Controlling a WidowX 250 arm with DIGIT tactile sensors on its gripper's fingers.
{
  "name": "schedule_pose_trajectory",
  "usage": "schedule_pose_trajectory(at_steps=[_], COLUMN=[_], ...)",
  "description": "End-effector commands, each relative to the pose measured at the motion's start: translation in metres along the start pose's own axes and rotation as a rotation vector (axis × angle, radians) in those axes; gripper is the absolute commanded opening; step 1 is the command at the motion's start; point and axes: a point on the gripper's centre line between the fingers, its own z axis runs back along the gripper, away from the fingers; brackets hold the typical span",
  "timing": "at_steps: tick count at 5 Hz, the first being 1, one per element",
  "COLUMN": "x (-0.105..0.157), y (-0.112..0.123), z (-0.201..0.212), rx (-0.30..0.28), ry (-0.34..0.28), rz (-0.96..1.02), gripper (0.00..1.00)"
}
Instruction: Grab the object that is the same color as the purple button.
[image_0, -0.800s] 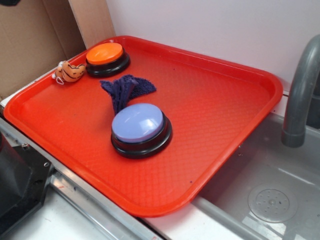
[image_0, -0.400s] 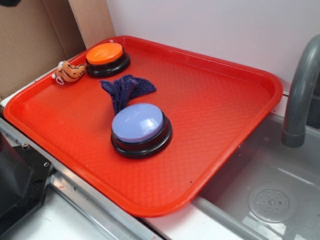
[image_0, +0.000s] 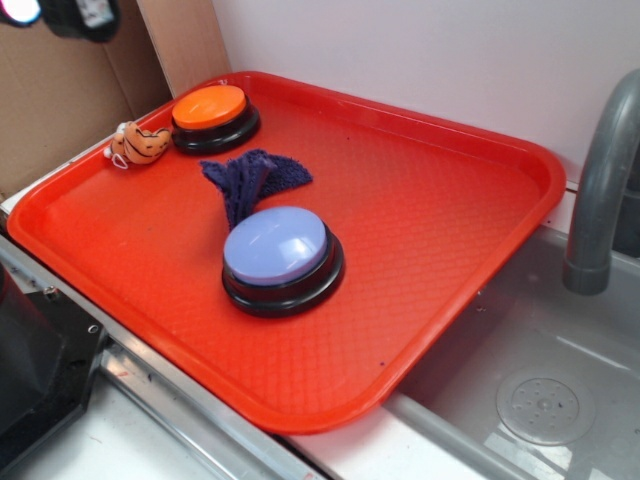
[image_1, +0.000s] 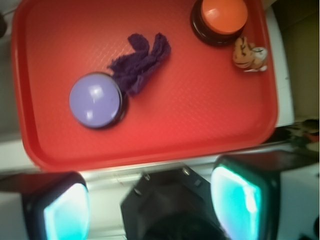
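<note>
The gripper (image_1: 150, 205) is hanging high above the near edge of the red tray (image_1: 215, 125), its two fingers spread wide apart and grasping nothing. In the exterior view only a dark corner of it is showing at the top left (image_0: 70, 15), well apart from everything on the tray. My reading is that it is sitting at a survey height, looking the whole tray over before committing to a descent.

The purple cloth (image_0: 250, 180) is lying flat on the tray surface, between the purple button (image_0: 278, 250) and the orange button (image_0: 212, 112). One end is touching, or very nearly touching, the black base ring of the purple button; I cannot tell which. The other end is stopping short of the orange button.

The cloth is bunched into a loose, elongated heap. In the wrist view its long axis is running diagonally, from the purple button (image_1: 95, 100) at lower left up toward the orange button (image_1: 222, 15) at upper right, with two ragged lobes splaying at the far end (image_1: 150, 47). The narrower end is pointing at the purple button.

The orange striped plush toy (image_0: 140, 143) is resting at the tray rim just beside the orange button, apparently paired by colour as a distractor. Judging by the layout, the cloth's open middle is offering the cleanest pinch.
</note>
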Motion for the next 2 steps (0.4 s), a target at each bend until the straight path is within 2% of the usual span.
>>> schedule_pose_trajectory(at_steps=[1,2], x=[0.046,0.068], y=[0.012,0.011], z=[-0.041,-0.066], rx=[-0.027,-0.083], ry=[-0.002,0.018], rz=[0.404,0.557], gripper=[1.00,1.00])
